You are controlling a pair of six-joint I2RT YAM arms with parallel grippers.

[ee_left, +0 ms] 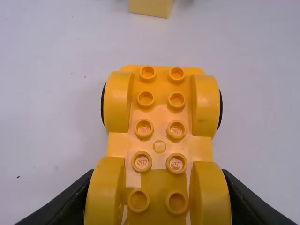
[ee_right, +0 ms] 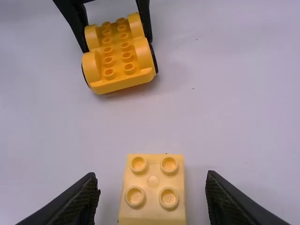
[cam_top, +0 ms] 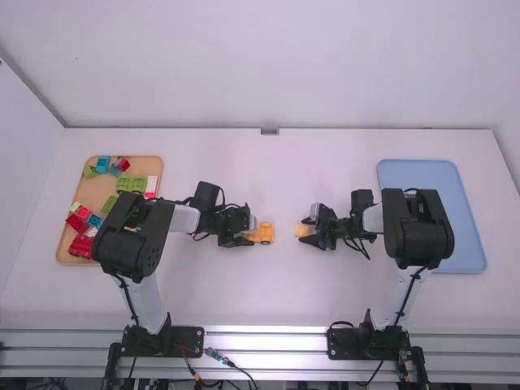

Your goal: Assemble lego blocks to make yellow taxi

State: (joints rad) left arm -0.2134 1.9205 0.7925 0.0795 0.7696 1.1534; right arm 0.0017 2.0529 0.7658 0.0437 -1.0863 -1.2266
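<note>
Seems to prepare joining: holding yellow wheeled base (ee_left: 160,123) with left gripper (ee_left: 157,174), closed on its sides, near middle of the table (cam_top: 276,284); to the right, having right gripper (ee_right: 152,177) widely open around yellow four-stud brick (ee_right: 153,181), without grip. Next, probably needs to grasp brick and press onto studs (ee_left: 176,130).

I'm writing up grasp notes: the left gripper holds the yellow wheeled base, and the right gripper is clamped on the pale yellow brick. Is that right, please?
Not quite: the right gripper is open, with a gap on each side of the pale yellow brick, as the right wrist view shows. The left gripper does hold the yellow wheeled base.
</note>
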